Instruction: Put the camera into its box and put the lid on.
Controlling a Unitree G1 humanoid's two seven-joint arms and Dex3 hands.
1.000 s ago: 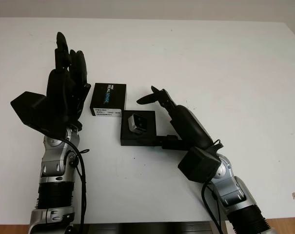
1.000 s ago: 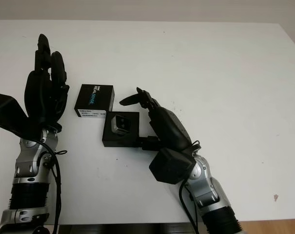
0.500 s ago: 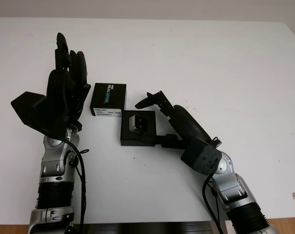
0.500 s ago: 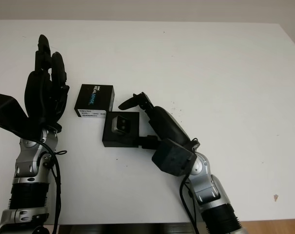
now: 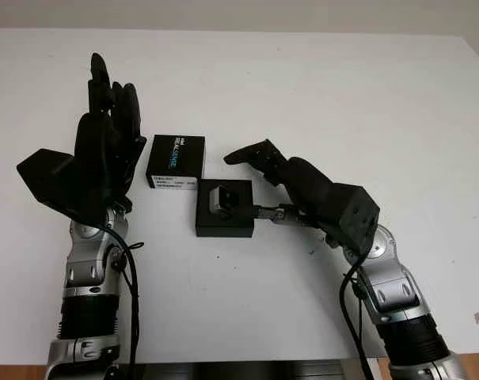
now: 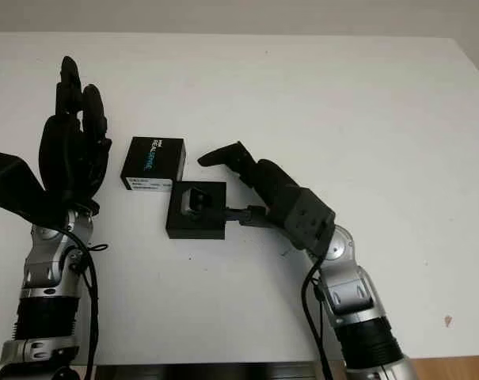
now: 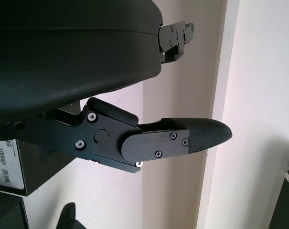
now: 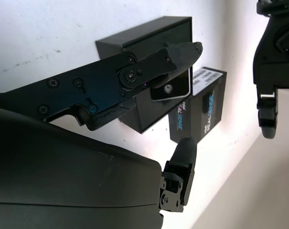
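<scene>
— Where was the camera (image 5: 222, 199) at that moment?

— It sat in the open black box (image 5: 224, 209) near the middle of the white surface (image 5: 342, 103), a small grey block tipped a little in its recess rather than lying level.

— And the lid?

— The lid (image 5: 176, 161) (black, with white and blue lettering on top and a white label on its near side) lay flat on the surface just behind the box and to its left, their corners almost meeting. I could not tell whether they touched.

— What was the right hand (image 5: 264, 176) doing?

— It stood at the right side of the box and held nothing. One finger reached over the box's right wall, and in the right wrist view a fingertip (image 8: 182, 53) lay across the camera, though contact could not be judged. The other fingers arched above the box's far right corner. Its fingers were uncurled, pinching nothing.

— The left hand (image 5: 106, 150)?

— Raised at the left of the surface, just beside the lid's left edge, fingers pointing away from the robot. It was open and carried nothing
</scene>
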